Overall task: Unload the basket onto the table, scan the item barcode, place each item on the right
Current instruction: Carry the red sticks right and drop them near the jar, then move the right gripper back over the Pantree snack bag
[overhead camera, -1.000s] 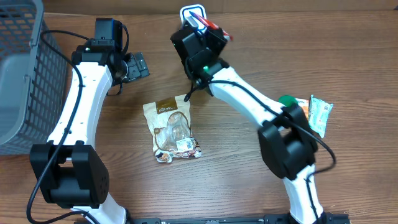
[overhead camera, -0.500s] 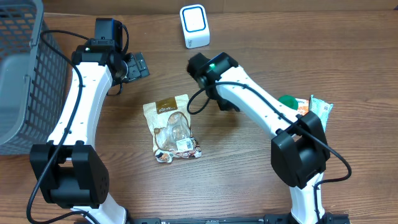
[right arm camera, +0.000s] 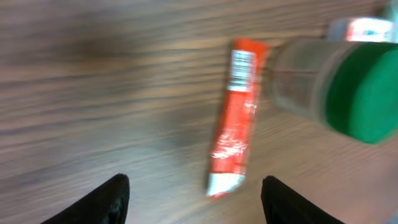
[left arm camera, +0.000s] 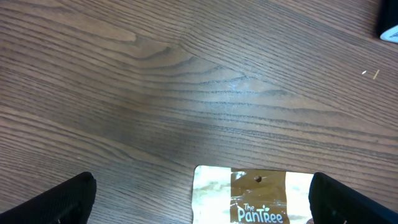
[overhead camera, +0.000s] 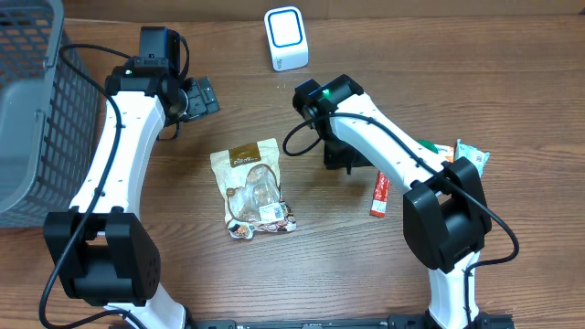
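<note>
Right hand hangs spread wide near the red sachet, not touching.

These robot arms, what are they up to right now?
They are meant to scan item barcodes, probably at the white scanner at the far side of the table. At this moment neither arm holds anything. The right hand is open above a red packet, which lies on the table beside a green-lidded jar. The left hand hovers open near the top of a snack bag lying flat in the middle.
</note>
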